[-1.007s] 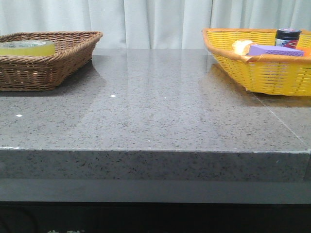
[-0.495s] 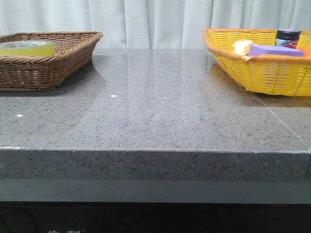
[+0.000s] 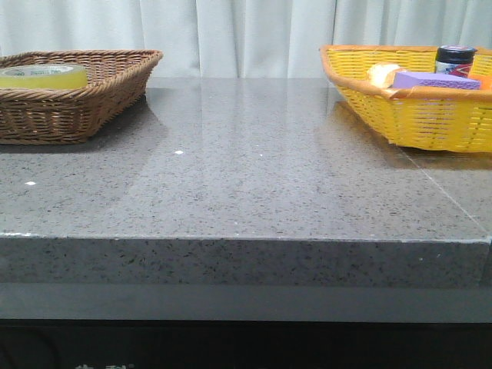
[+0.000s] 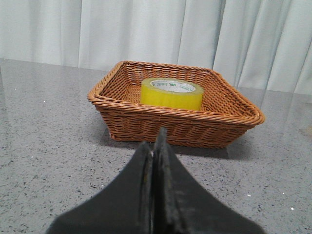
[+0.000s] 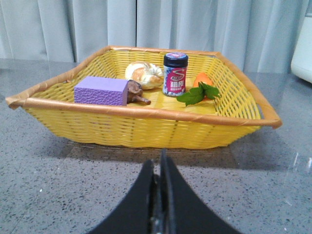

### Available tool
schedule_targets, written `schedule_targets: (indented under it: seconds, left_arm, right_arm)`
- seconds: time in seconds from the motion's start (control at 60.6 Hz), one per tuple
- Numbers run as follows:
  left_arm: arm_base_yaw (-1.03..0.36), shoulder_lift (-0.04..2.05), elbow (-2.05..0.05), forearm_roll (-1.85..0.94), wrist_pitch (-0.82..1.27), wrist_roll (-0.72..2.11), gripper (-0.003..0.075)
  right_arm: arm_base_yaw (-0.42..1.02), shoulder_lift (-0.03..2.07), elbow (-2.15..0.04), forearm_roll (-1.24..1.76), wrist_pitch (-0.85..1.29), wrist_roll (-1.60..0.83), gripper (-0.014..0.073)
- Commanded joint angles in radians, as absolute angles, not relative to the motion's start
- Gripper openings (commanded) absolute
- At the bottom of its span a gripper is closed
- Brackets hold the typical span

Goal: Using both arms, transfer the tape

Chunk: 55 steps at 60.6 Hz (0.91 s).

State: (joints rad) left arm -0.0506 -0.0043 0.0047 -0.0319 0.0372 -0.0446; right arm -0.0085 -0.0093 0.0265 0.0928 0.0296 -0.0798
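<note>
The tape (image 3: pixel 42 75), a yellow roll with a white core printed in green, lies flat in the brown wicker basket (image 3: pixel 92 100) at the table's back left. In the left wrist view the tape (image 4: pixel 171 92) sits in the middle of that basket (image 4: pixel 146 122). My left gripper (image 4: pixel 155 141) is shut and empty, over the grey table a short way in front of the brown basket. My right gripper (image 5: pixel 158 163) is shut and empty too, just before the yellow basket (image 5: pixel 146 124). Neither gripper shows in the front view.
The yellow basket (image 3: pixel 430 115) at the back right holds a purple sponge block (image 5: pixel 101 90), a bread roll (image 5: pixel 143 74), a dark jar (image 5: pixel 175 74), an orange fruit with green leaves (image 5: pixel 201 87) and a small brown object (image 5: pixel 135 92). White curtains hang behind the grey stone table (image 3: pixel 254 177).
</note>
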Motion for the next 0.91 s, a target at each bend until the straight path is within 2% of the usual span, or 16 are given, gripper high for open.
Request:
schedule_targets:
  seconds: [0.0, 0.297, 0.892]
  left_arm:
    - [-0.053, -0.021, 0.011, -0.030, -0.044, -0.045, -0.0020]
    - [-0.053, -0.021, 0.011, -0.030, -0.044, -0.045, -0.0020]
    - [-0.053, -0.021, 0.011, -0.030, -0.044, -0.045, -0.0020]
  right_arm:
    - [-0.014, -0.033, 0.021, 0.089, -0.065, -0.083, -0.0067]
    - [-0.014, -0.033, 0.021, 0.086, -0.073, 0.000, -0.0067]
    - [-0.014, -0.033, 0.021, 0.084, -0.070, 0.000, -0.0067]
